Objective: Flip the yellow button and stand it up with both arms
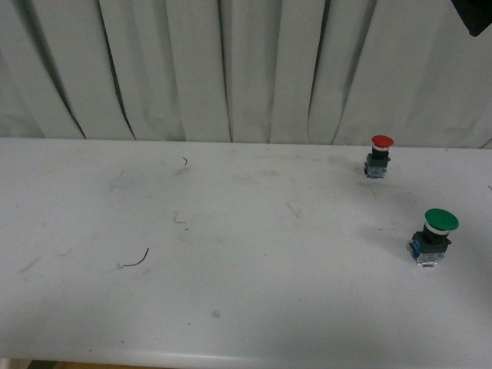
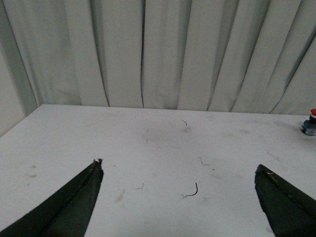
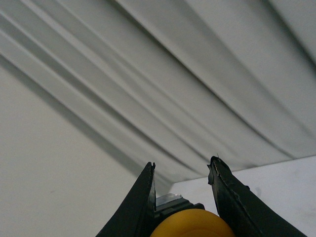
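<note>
The yellow button (image 3: 192, 223) shows only in the right wrist view, with its round yellow cap toward the camera and its black collar and clear block behind. My right gripper (image 3: 182, 170) is shut on it, held up in the air facing the curtain. In the front view only a black piece of that arm (image 1: 475, 15) shows at the top right corner. My left gripper (image 2: 178, 170) is open, its two black fingers (image 2: 79, 197) spread wide over the bare white table (image 2: 148, 148) with nothing between them.
A red-capped button (image 1: 379, 155) stands at the table's far right, also seen as the red-capped button (image 2: 311, 123) at the left wrist view's edge. A green-capped button (image 1: 433, 237) stands nearer on the right. A short dark wire scrap (image 1: 137, 261) lies left of centre. Grey curtain (image 1: 231, 69) hangs behind.
</note>
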